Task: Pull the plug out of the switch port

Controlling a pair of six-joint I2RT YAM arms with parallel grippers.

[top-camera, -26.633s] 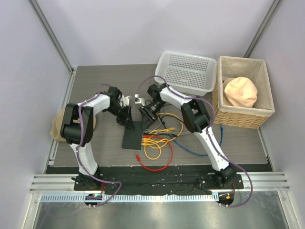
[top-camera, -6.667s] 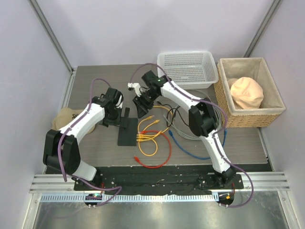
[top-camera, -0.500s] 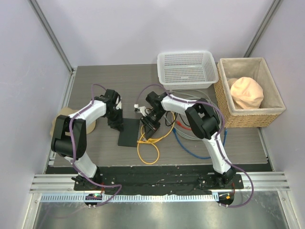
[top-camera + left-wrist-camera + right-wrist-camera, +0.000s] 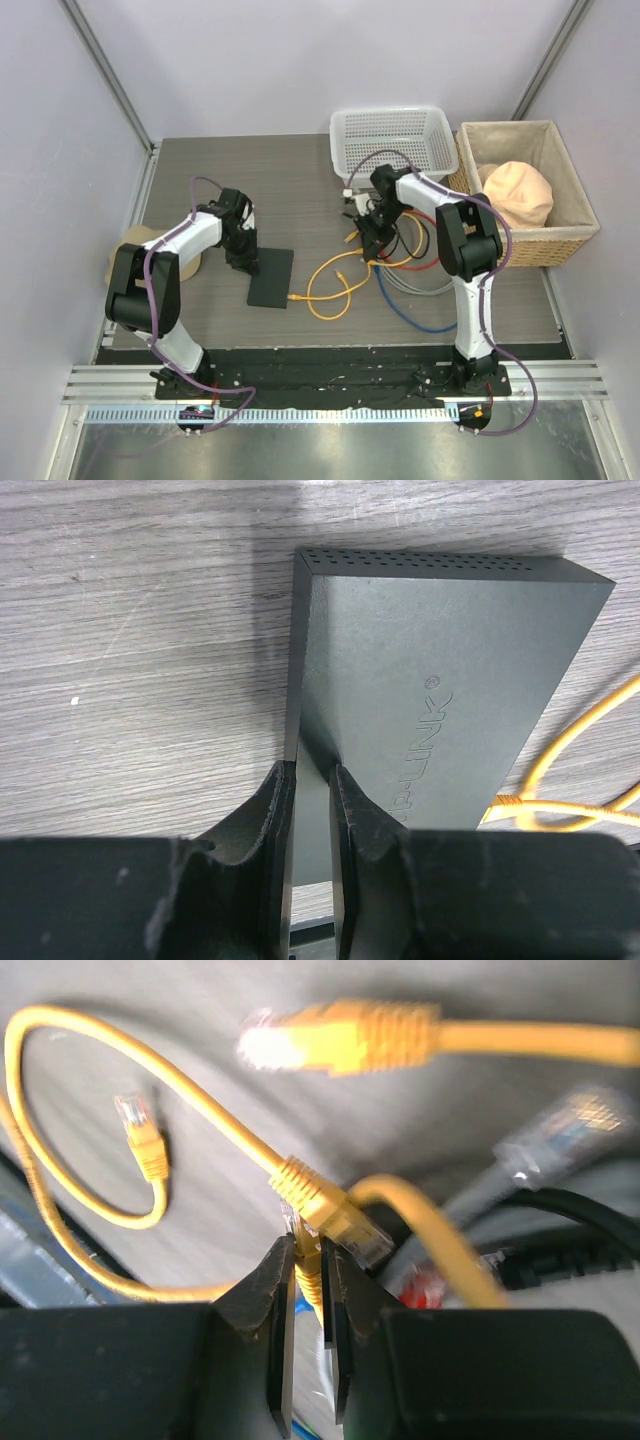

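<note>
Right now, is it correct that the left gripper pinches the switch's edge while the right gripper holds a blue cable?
Not quite: the right wrist view shows the right gripper shut on a yellow cable, not blue. The left gripper does pinch the switch by its edge.

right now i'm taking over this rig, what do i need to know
Left fingers: shut on the switch, at its edge.
Right fingers: shut on a yellow cable right by a loose plug, well clear of the switch.
Done: that plug is out of the switch.
Left: another yellow plug lies at the switch's right edge; I cannot tell if it is seated. Check it, and pull it if so.
</note>
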